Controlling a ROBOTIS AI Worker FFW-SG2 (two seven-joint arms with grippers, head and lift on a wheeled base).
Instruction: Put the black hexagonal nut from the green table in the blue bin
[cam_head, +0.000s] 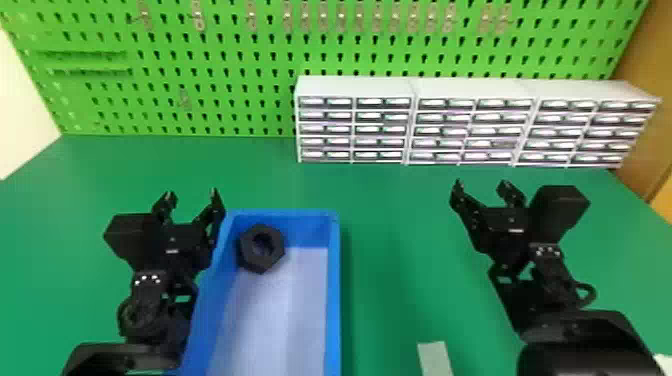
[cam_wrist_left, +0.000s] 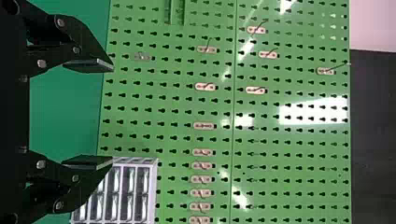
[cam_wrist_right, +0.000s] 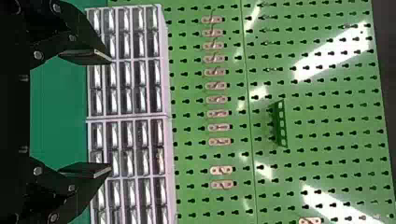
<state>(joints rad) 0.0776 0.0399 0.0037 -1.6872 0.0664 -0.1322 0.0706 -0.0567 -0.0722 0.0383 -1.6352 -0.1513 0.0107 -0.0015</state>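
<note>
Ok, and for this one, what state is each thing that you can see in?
Nut: in the bin, nothing gripping it
Bin: upright, open-topped, holding the nut
Left gripper: fingers open, empty
Right gripper: fingers open, empty
Cabinets: standing side by side
Pegboard: upright, hooks mounted

Left pincer (cam_head: 192, 194) and right pincer (cam_head: 481, 185): matt black, bright metal screws. Blue bin (cam_head: 334, 280), just right of left pincer: smooth plastic look, slight sheen. Black hexagonal nut (cam_head: 260, 264) inside it: dull, matt. Green table (cam_head: 390, 225) under both pincers: smooth, low sheen. Pegboard (cam_head: 225, 85) beyond both pincers: smooth, glossy glare patches; clips (cam_wrist_left: 205, 87) on it metallic. Drawer units (cam_head: 360, 87) beyond right pincer: pale plastic look, shiny fronts. Brown panel (cam_head: 645, 150), right of right pincer: wood-like.
</note>
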